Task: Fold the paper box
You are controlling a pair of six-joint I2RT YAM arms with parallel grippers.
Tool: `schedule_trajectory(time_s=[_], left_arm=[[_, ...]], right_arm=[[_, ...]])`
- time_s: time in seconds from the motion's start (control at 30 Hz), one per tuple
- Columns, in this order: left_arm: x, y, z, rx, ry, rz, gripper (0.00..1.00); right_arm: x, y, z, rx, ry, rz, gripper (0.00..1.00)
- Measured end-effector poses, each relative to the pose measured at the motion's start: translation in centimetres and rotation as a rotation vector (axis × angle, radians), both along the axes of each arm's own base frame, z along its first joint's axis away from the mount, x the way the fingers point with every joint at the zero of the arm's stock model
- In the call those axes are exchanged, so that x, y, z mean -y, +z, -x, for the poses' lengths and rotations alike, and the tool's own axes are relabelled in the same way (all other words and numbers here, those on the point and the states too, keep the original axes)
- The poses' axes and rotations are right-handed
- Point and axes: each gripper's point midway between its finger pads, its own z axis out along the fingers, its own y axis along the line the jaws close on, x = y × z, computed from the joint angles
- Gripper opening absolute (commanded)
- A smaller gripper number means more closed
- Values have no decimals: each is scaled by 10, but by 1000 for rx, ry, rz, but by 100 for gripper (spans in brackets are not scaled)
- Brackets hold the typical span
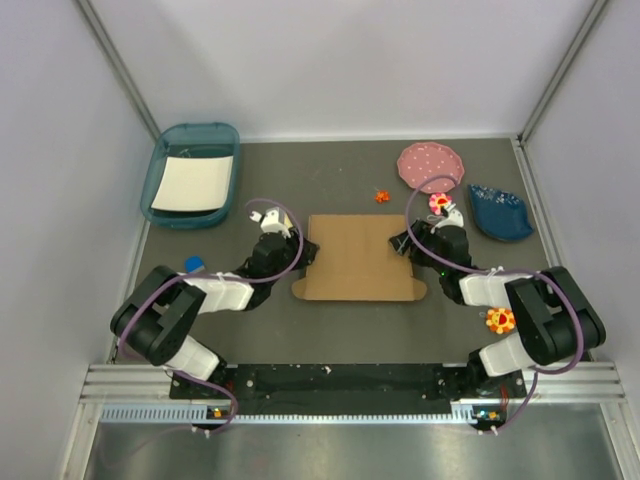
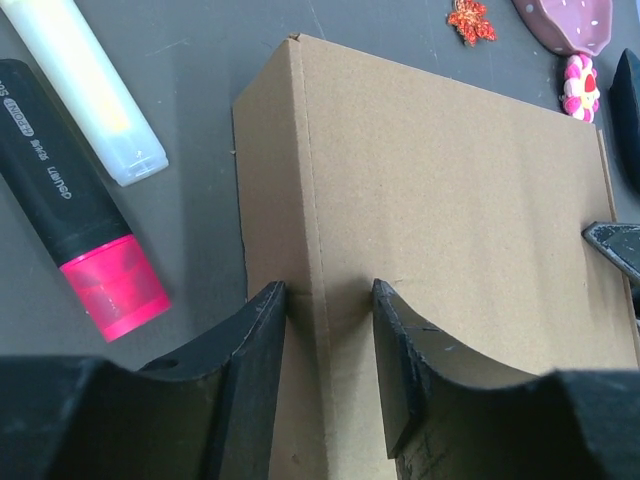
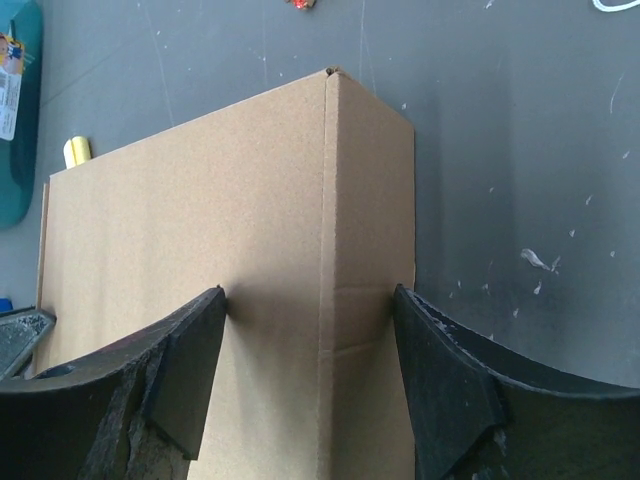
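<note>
Left gripper (image 2: 328,290): fingers parted a modest way, set astride the crease along the left edge of the paper box (image 1: 358,258). One tip sits at the outer rim of the narrow side strip, the other on the broad top panel. Cardboard fills the gap. Cannot tell whether the tips press on it.

Right gripper (image 3: 308,295): fingers spread wider, astride the matching crease on the box's right edge. The narrow strip and part of the main panel lie between them.

Box: plain brown cardboard, broad panel up, lying on the dark table (image 1: 350,330) between the two arms. Small tabs jut from its near corners.

Just left of the box: a black marker with a pink cap (image 2: 75,215) and a pale translucent marker (image 2: 85,80), side by side, neither touching the box. Farther left and beyond: teal tray (image 1: 195,135) holding a white sheet (image 1: 193,182).

Beyond the box's far right corner: small orange trinket (image 1: 381,196), pink spotted plate (image 1: 430,163). Well right of the box: dark blue dish (image 1: 500,212).
</note>
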Motion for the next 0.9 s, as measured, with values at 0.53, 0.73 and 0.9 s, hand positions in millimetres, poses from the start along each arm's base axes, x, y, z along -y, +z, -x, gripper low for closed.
schedule_trajectory(time_s=[0.53, 0.73, 0.9], left_arm=[[-39, 68, 12, 92, 114, -12, 52], [-57, 43, 16, 27, 178, -32, 5], [-69, 4, 23, -77, 200, -86, 0]], right_arm=[[31, 61, 37, 25, -28, 56, 73], [37, 47, 48, 0, -32, 87, 24], [42, 8, 68, -97, -35, 102, 6]])
